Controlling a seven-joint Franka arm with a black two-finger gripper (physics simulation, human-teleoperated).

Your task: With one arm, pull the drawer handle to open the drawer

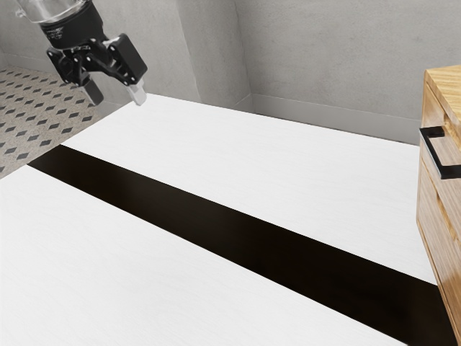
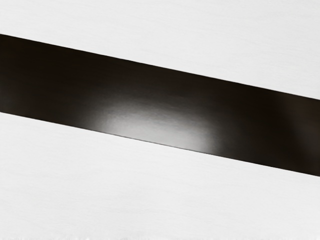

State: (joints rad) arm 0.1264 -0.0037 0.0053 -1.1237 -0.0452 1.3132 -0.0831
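My pincer (image 1: 114, 91) hangs high over the far corner of the surface (image 1: 238, 158), at the exterior view's left. Its two fingers stand apart, with nothing between them. It holds nothing because the job has not started: the drawer handle (image 1: 431, 153) is well apart from me, at the exterior view's right edge. It is a black bar standing off the front of the wooden cabinet (image 1: 441, 231) that sits on the surface there. I judge the drawer to be unopened.

My hand is tilted, its fingertips pointing down and a little toward the cabinet side. That pose suits looking over the surface, not grasping. The wrist view bears this out: below me lies white surface crossed by the glossy black stripe (image 2: 160, 110), the same band that runs slantwise across the exterior view (image 1: 216, 223).

To take the handle I expect I must travel across, drop to its height, and turn so my fingers straddle the bar.
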